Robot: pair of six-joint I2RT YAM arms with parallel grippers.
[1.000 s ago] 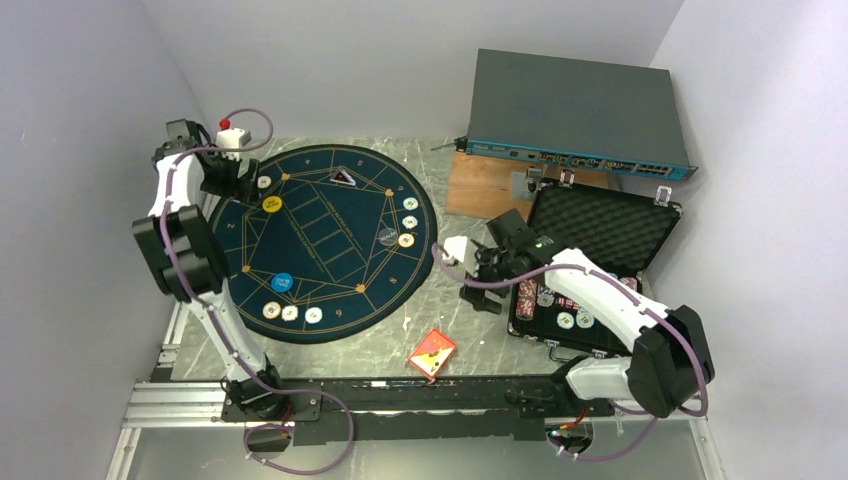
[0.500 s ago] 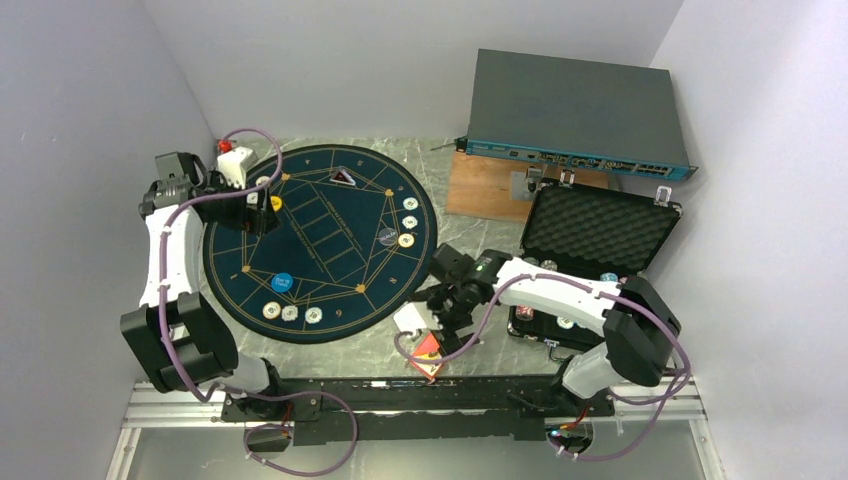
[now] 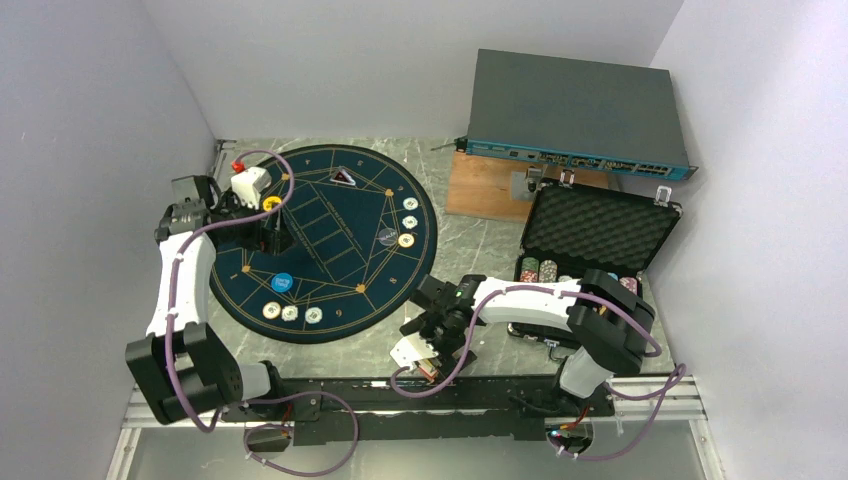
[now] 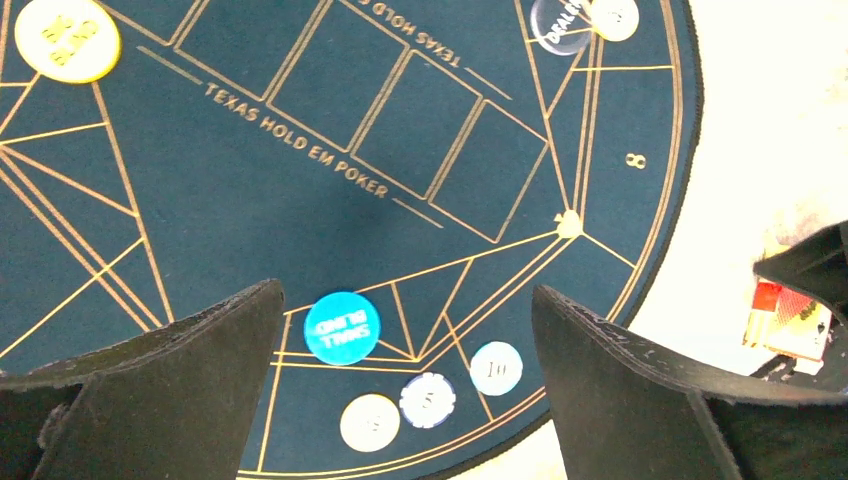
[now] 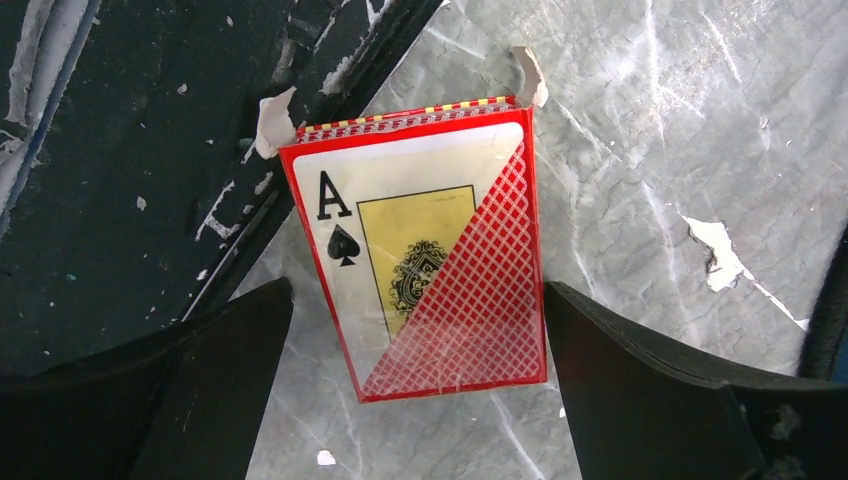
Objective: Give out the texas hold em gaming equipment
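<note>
Soft, even light from overhead, hardly a shadow on my table (image 3: 470, 235). Through my left wrist the bare marble blows out white beside the mat (image 4: 300, 220), and my left gripper (image 4: 407, 293) looms dark. Card pack (image 5: 430, 260) sharp, wrapper faintly glinting.

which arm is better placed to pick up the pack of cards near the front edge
Right. The right gripper, open, hangs directly over the red card pack, one finger either side. The left gripper, also open, is over the navy mat, well away from the pack.
</note>
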